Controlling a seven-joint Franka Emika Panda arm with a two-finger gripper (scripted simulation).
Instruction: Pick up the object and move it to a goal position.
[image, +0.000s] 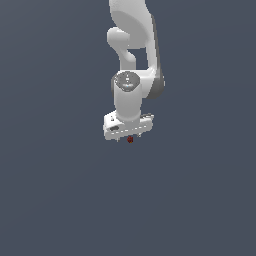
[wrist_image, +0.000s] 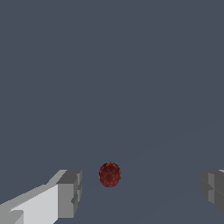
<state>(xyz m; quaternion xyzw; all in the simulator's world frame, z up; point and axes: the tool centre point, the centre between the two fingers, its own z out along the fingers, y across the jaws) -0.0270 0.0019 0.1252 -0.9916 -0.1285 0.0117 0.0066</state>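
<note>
The object (wrist_image: 109, 174) is a tiny dark red round lump. In the wrist view it lies on the grey floor between my two grey fingertips (wrist_image: 70, 194), nearer one of them and touching neither. In the exterior view the object (image: 130, 139) shows as a small red speck just under the white hand. My gripper (image: 129, 138) points straight down over it. My gripper (wrist_image: 141, 190) is open, with a wide gap between the jaws.
A flat, plain grey floor (image: 60, 200) fills both views. The white arm (image: 132, 55) rises behind the hand in the exterior view. Nothing else is in sight.
</note>
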